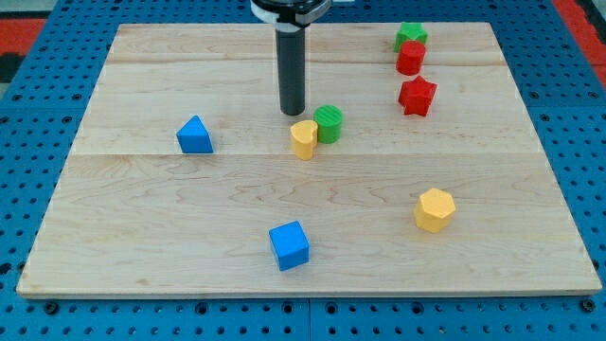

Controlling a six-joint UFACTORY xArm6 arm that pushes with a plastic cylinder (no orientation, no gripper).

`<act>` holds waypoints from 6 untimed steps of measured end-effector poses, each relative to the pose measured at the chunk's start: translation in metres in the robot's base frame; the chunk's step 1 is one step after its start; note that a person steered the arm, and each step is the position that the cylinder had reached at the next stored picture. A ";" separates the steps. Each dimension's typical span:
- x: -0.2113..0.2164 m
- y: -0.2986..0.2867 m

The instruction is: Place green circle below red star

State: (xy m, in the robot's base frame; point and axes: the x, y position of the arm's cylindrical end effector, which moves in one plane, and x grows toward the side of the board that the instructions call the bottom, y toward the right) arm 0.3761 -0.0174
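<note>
- Pictured from a single camera view: a pale wooden bench (pixel 170 237) resting on a blue perforated base (pixel 38 57), eight small coloured blocks spread across its top
- Standing upright near the view's top centre, a straight dark rod, my tip (pixel 292 113) planted on the wood just to the view's upper left of the green circle (pixel 329 123)
- No claw fitted to this arm, so nothing spread, pressed together or pinching; only the bare rod meeting the bench
- Sitting just right of centre, the green circle, touching or all but touching a yellow block (pixel 304 138) of rounded, heart-like form at its lower left
- Placed to the view's right of the green circle and slightly higher, the red star (pixel 417 96), well apart from it, with bare wood directly beneath the star
- Lined up above the red star toward the view's top edge: a second red block (pixel 410 58), shape hard to make out, and behind it a green block (pixel 410 35), apparently star-shaped, the two touching
- Resting alone at the view's left, a blue triangular block (pixel 194 135)
- Lying near the view's bottom centre, a blue cube (pixel 289 245)
- Set at the view's lower right, a yellow hexagon (pixel 435 209), well apart from the others
</note>
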 end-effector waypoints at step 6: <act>0.057 0.122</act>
